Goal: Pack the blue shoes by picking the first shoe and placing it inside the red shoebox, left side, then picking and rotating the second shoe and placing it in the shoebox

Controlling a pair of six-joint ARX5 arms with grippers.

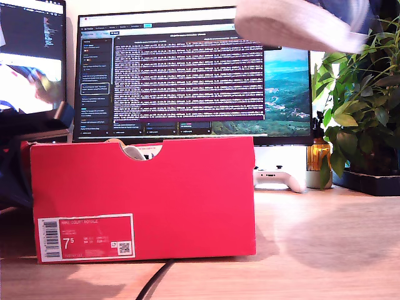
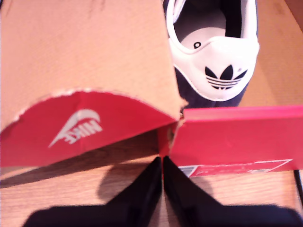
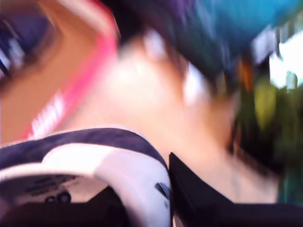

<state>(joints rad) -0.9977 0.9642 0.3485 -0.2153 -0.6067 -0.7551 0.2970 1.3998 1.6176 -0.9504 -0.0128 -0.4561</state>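
My second gripper (image 3: pixel 168 189) is clamped on 2nd navy suede sneaker (image 3: pixel 94 165) w/ white collar, up high. First gripper (image 2: pixel 162 189) closed, empty, near bright red cardboard shoebox (image 1: pixel 150 200). Risk imo: shoe slips mid-rotation or clips the box rim.

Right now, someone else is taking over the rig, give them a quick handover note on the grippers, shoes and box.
My first gripper: shut and empty, at the red shoebox corner.
My second gripper: shut on the second blue shoe, in the air, view blurred.
First blue shoe: already inside the box, heel showing.
Left: turn the held shoe and set it in beside the first.
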